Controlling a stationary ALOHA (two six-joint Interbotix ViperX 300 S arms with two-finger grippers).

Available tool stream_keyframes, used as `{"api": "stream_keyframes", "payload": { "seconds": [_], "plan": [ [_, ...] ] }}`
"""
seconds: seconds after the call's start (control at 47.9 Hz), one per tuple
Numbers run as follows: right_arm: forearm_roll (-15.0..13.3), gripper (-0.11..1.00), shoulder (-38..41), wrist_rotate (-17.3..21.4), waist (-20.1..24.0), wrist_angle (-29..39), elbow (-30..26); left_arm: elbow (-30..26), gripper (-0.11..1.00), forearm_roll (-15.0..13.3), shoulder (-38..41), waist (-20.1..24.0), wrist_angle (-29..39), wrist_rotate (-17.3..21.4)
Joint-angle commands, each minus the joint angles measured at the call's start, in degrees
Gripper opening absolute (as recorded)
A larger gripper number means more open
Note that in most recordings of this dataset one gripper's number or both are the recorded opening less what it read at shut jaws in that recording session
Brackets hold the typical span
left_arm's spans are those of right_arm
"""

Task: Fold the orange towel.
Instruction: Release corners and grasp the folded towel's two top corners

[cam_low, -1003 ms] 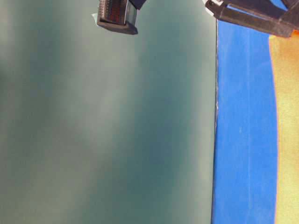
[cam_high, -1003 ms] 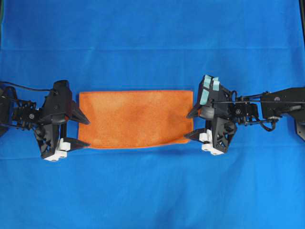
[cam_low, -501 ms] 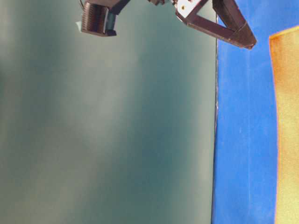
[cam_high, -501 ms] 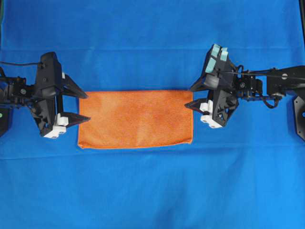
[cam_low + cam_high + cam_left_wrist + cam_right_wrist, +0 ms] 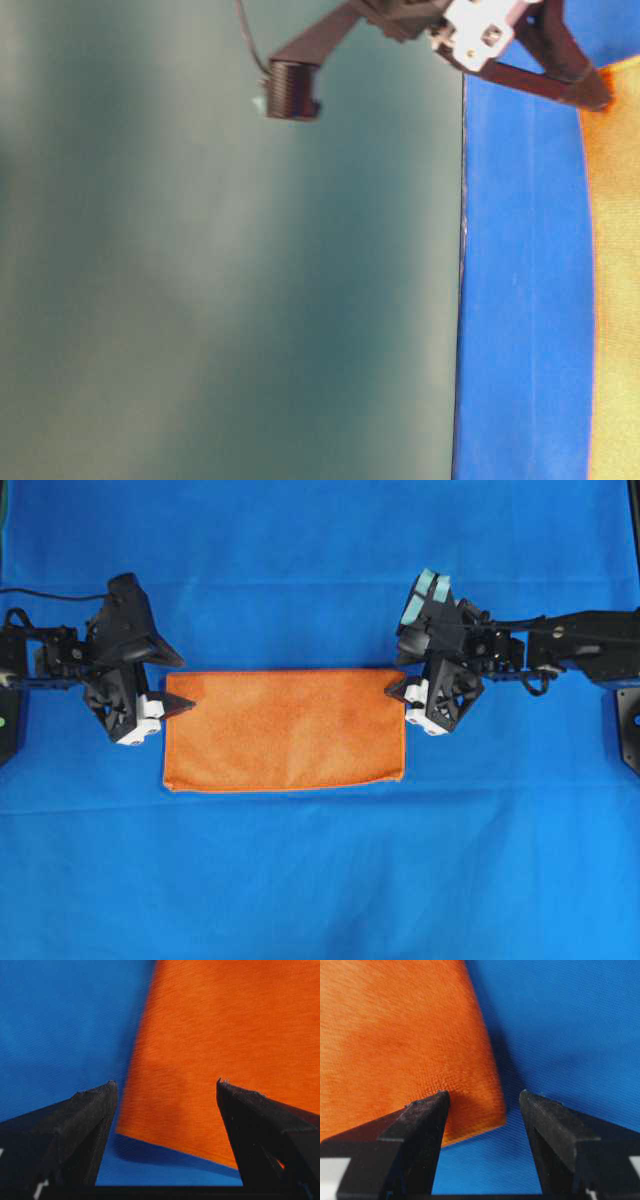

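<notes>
Surface: blue table cloth (image 5: 320,880) covers everything you see from overhead; the table-level view adds only a blurred grey-green backdrop.
Towel: the orange towel (image 5: 285,730) lies flat at centre as a rectangle, apparently already folded once, with its long axis running 9 to 3 o'clock.
Left claw: your left gripper (image 5: 178,685) sits at the towel's 10 o'clock corner, jaws spread and holding nothing; in its wrist view the corner (image 5: 175,1130) lies between the two fingers.
Right claw: your right gripper (image 5: 397,680) sits at the 2 o'clock corner, jaws likewise spread and empty, the corner (image 5: 490,1115) framed between them.
Key relation: each arm has its own far corner directly ahead, so neither needs to cross the middle.
Open room: bare cloth surrounds the towel, widest toward 12 o'clock.
Judgement: your next move looks like closing on both far corners together, pinching every layer.
</notes>
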Motion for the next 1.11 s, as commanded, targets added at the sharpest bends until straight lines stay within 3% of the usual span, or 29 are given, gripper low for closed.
{"api": "stream_keyframes", "payload": {
  "seconds": [0.0, 0.397, 0.481, 0.627, 0.752, 1.087],
  "plan": [
    [-0.1, 0.61, 0.5, -0.1, -0.4, -1.1, -1.0, -0.4, 0.73, 0.1, 1.7, 1.1, -1.0, 1.0],
    [-0.4, 0.57, 1.8, -0.3, -0.4, -2.2, -1.0, -0.4, 0.71, 0.1, 2.3, 4.0, -0.8, 2.6],
    [-1.1, 0.44, 1.8, -0.3, -0.4, -3.2, -1.0, -0.5, 0.61, 0.1, 2.5, 4.2, -0.6, 2.6],
    [-1.4, 0.03, 1.8, -0.3, -0.3, -3.6, -1.0, -0.4, 0.23, 0.1, 2.8, 4.2, 0.1, 2.9],
    [-1.4, 0.02, 1.8, -0.2, -0.3, -3.5, -1.0, -0.5, 0.01, 0.1, 2.6, 4.3, 1.5, 3.7],
    [-1.3, 0.02, -1.2, 0.4, -0.2, -1.8, -1.0, -2.4, 0.01, 0.1, -1.3, 4.2, 7.0, 4.0]
  ]
}}
